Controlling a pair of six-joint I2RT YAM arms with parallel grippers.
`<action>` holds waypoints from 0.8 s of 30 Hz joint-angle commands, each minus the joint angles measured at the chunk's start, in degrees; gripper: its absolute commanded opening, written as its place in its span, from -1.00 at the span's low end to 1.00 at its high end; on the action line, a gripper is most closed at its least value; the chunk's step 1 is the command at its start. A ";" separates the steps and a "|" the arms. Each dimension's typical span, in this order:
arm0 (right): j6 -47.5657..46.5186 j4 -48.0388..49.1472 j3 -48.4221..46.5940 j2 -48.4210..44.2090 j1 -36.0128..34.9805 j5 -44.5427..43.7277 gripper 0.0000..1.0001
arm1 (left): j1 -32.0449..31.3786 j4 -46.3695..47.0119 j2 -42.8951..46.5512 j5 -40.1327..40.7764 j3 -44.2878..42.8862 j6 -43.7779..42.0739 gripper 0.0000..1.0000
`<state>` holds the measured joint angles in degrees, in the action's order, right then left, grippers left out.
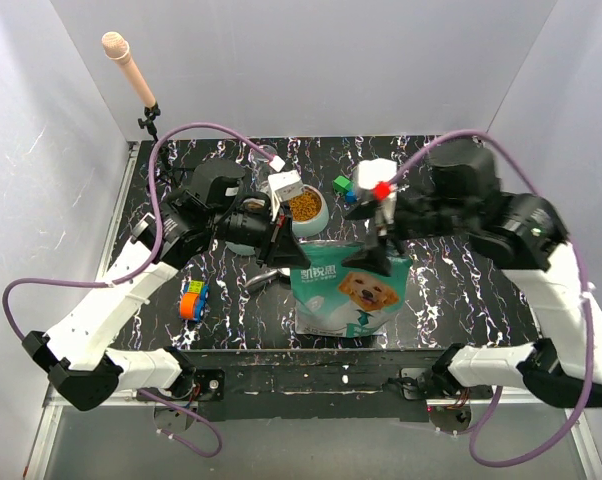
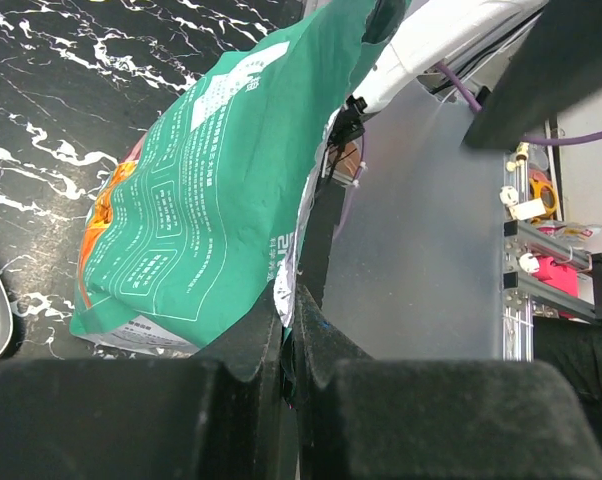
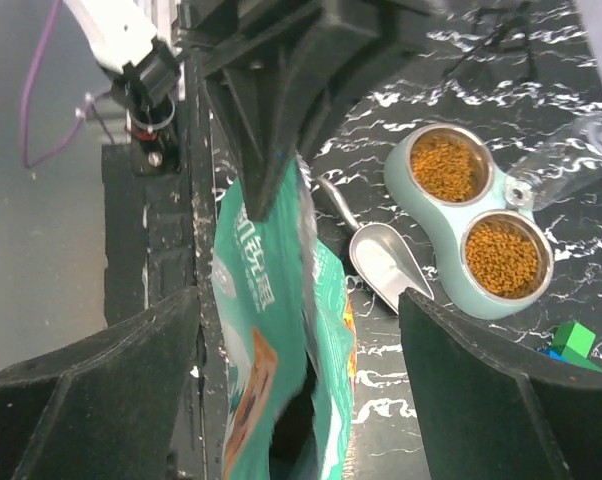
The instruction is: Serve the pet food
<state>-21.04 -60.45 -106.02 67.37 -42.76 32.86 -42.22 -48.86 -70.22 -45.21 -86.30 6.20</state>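
The pet food (image 3: 446,165) is orange-brown kibble filling both cups of a teal double bowl (image 3: 436,235); one filled cup (image 1: 303,206) shows in the top view. The teal-and-white dog bag (image 1: 351,292) stands at the table's middle front. My left gripper (image 1: 297,254) is shut on the bag's top edge (image 2: 287,290). My right gripper (image 1: 374,255) is open, its fingers (image 3: 461,370) straddling the bag's open mouth (image 3: 281,330) without touching it. A metal scoop (image 3: 386,265) lies empty between bag and bowl.
Green and blue blocks (image 1: 343,185) lie to the right of the bowl, and the green one shows in the right wrist view (image 3: 576,340). An orange and blue toy (image 1: 192,300) lies at the front left. A microphone on a stand (image 1: 131,65) is at the back left corner.
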 commanded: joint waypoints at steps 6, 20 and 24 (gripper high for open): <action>-9.45 -8.53 -3.50 8.21 -15.85 -21.25 0.67 | 0.12 0.96 0.17 -2.34 -7.39 -1.18 -1.00; -20.79 -0.91 14.25 -1.54 -25.35 -51.22 -0.48 | 0.12 -3.25 0.35 2.57 -7.30 -0.84 -0.89; -20.45 0.51 12.50 -1.54 -25.62 -48.42 -0.97 | -0.49 -2.39 -0.10 5.31 -7.39 2.41 -0.09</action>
<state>-39.33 -63.59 -92.79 66.26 -68.42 -11.42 -42.22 -52.23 -72.64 -41.19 -90.96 5.72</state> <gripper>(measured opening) 0.095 0.324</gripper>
